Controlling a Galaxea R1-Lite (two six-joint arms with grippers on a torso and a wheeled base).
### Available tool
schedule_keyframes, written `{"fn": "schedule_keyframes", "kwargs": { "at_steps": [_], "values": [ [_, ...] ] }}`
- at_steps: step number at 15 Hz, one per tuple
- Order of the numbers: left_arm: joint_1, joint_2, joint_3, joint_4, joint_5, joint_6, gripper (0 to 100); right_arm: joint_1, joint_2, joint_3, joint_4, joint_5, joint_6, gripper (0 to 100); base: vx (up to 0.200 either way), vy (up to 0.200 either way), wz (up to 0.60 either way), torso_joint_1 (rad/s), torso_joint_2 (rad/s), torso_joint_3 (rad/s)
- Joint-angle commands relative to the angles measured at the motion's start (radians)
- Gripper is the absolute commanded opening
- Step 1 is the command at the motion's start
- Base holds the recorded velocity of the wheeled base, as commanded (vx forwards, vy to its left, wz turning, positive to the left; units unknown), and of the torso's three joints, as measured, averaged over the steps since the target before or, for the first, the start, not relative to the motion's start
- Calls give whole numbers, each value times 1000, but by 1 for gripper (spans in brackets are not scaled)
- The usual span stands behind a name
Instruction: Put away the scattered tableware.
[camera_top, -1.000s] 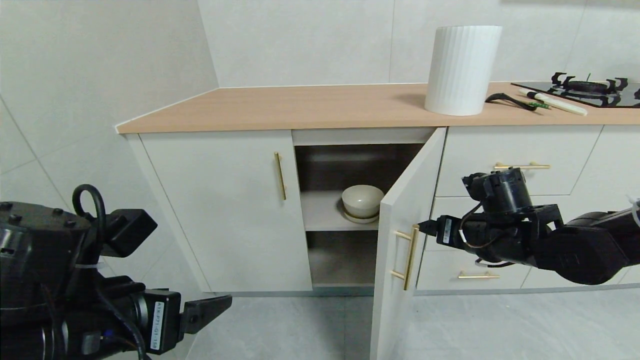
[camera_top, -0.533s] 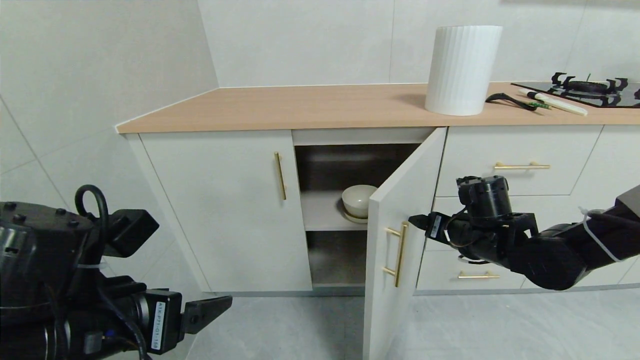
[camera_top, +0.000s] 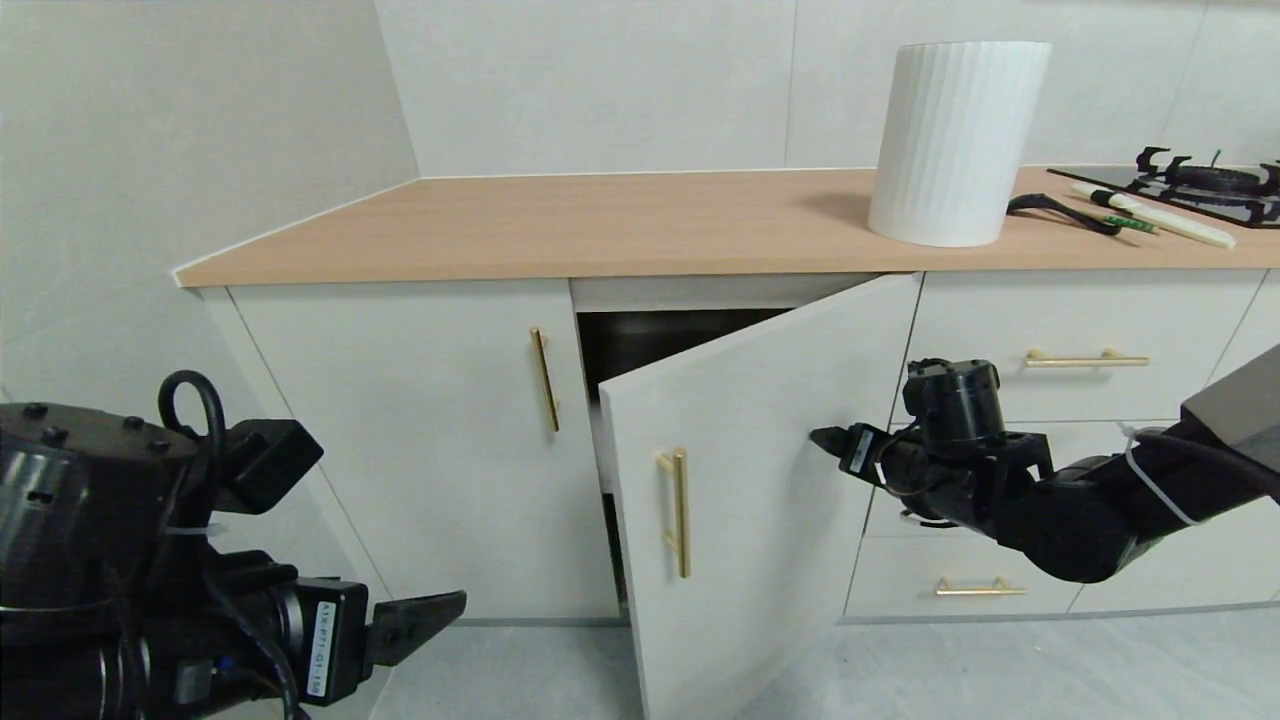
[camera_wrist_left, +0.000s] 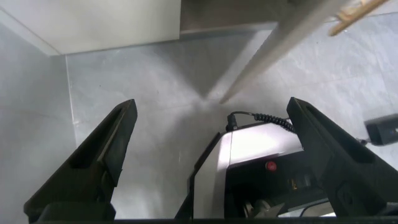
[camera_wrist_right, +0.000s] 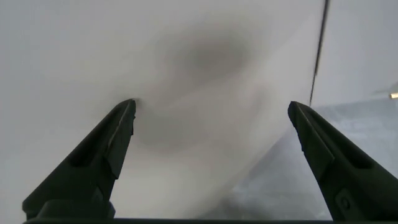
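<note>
The white cabinet door (camera_top: 740, 480) with a gold handle (camera_top: 678, 510) stands partly ajar, covering most of the dark opening (camera_top: 640, 335). My right gripper (camera_top: 830, 440) is open, its fingertips against the door's outer face (camera_wrist_right: 186, 62), right of the handle. My left gripper (camera_top: 430, 612) hangs low at the left above the floor, open and holding nothing (camera_wrist_left: 211, 155). On the wooden counter (camera_top: 600, 220) at the far right lie a black ladle (camera_top: 1060, 212) and a cream utensil (camera_top: 1160, 215).
A tall white ribbed container (camera_top: 955, 140) stands on the counter near the utensils, with a gas hob (camera_top: 1210, 180) behind them. A shut door (camera_top: 400, 430) is left of the opening and drawers (camera_top: 1085, 340) are to the right. Grey floor (camera_wrist_left: 155, 93) lies below.
The right gripper has pushed the door leftward towards shut, and the bowl on the shelf is now hidden behind it. The head camera has shifted slightly. The left arm stays put.
</note>
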Motion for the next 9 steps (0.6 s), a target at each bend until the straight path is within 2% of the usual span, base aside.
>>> {"fn": "schedule_keyframes", "kwargs": {
  "at_steps": [1,9],
  "values": [
    [0,3,0,1,0,-1,100,7,5,-15,0,0,13,100,0,0,0,0,0,0],
    [0,3,0,-1,0,-1,100,3,74,-138,0,-87,153,100,0,0,0,0,0,0]
  ]
}}
